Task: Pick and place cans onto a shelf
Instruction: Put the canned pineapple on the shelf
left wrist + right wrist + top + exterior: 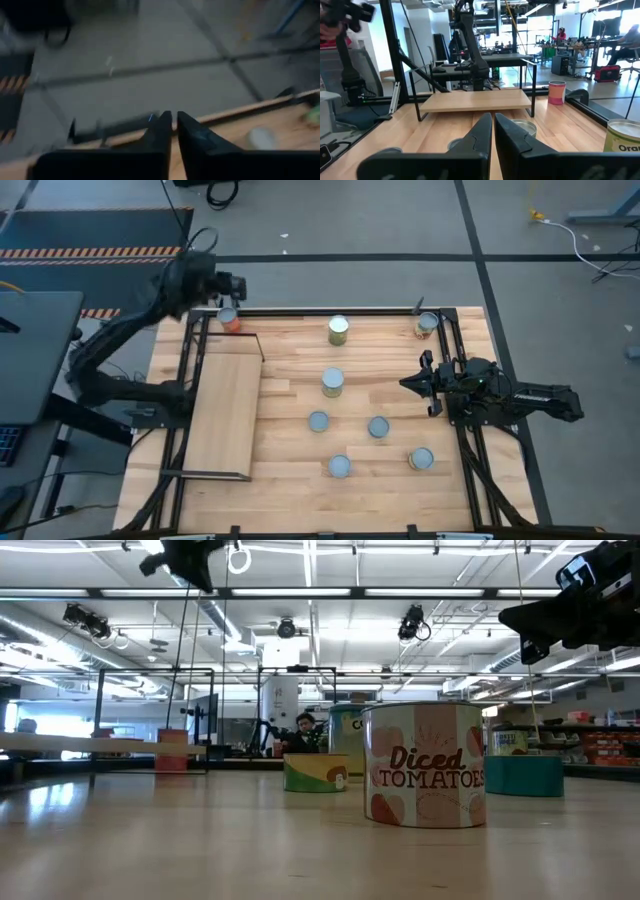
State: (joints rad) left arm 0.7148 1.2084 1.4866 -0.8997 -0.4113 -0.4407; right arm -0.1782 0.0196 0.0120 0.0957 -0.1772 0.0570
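Several cans with silvery-blue tops stand upright on the plank tabletop: two at the far edge (338, 330) (427, 324), one in the middle (332, 381), and several nearer (318, 421) (378, 427) (339, 466) (421, 458). An orange can (230, 321) stands on the table at the far left, just beyond the far end of the shelf (225, 405), whose pale board carries nothing. My left gripper (232, 287) is shut and empty, raised above the table's far-left corner near the orange can. My right gripper (408, 383) is shut and empty at the right side, pointing toward the middle can.
A black metal frame (462, 360) runs along the table's right side under my right arm. In the low view a "Diced Tomatoes" can (425, 765) stands close, with other cans (316, 772) (523, 775) behind. People sit at desks far back in the room (561, 34).
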